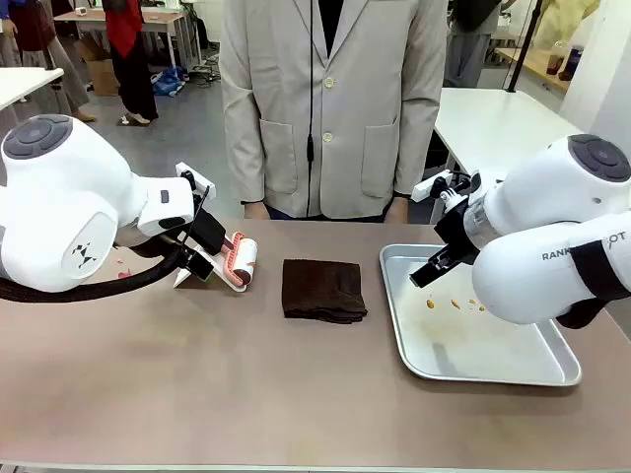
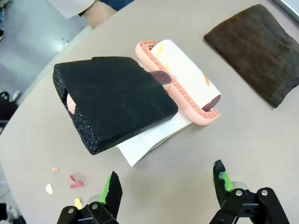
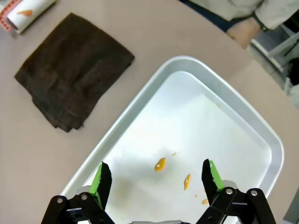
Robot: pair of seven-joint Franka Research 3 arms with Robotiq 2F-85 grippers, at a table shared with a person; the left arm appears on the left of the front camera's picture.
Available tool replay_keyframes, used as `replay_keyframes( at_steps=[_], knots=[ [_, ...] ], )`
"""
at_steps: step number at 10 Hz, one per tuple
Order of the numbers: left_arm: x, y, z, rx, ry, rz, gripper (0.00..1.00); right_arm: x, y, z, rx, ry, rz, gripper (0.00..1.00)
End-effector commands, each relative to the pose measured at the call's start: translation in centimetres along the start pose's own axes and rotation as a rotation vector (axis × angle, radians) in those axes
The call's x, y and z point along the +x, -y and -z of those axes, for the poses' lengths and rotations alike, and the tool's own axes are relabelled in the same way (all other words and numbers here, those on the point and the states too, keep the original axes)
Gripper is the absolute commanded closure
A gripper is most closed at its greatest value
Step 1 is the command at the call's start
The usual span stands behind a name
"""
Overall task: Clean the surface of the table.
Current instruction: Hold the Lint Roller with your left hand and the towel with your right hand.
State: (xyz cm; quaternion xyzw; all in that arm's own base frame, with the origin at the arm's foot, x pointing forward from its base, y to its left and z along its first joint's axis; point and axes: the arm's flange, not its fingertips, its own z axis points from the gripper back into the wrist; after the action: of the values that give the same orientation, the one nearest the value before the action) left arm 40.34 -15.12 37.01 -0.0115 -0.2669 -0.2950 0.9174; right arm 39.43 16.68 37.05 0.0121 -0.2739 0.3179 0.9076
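The brownish-taupe table [image 1: 246, 384] spans the front view. A lint roller [image 1: 241, 261] lies on its left part, with a pink frame [image 2: 187, 95], a black foam handle [image 2: 114, 100] and a white sheet under it. My left gripper [image 2: 167, 183] hovers open just short of the handle, holding nothing; in the front view the left gripper [image 1: 200, 258] is beside the roller. Small coloured crumbs [image 2: 74, 182] lie on the table [image 2: 196, 154] near it. My right gripper [image 3: 156, 175] is open and empty above the silver tray [image 3: 243, 116]; from the front the right gripper [image 1: 432, 273] hangs over the tray's left side.
A folded dark brown cloth [image 1: 323, 290] lies mid-table between roller and tray [image 1: 493, 370]. Orange smears [image 3: 160, 164] mark the tray floor. A person in a beige jacket [image 1: 330, 99] stands at the far edge, one hand [image 3: 243, 31] resting near the tray.
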Motion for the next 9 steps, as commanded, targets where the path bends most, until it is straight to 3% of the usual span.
replay_keyframes(
  at_steps=[1,9],
  knots=[
    [0.0,0.0,-0.01,0.0,0.0,0.0,0.0,0.01,0.0,-0.01,0.0,0.0,0.0,0.0],
    [0.0,0.0,-0.01,0.0,0.0,0.0,0.0,0.01,0.0,-0.01,0.0,0.0,0.0,0.0]
  ],
)
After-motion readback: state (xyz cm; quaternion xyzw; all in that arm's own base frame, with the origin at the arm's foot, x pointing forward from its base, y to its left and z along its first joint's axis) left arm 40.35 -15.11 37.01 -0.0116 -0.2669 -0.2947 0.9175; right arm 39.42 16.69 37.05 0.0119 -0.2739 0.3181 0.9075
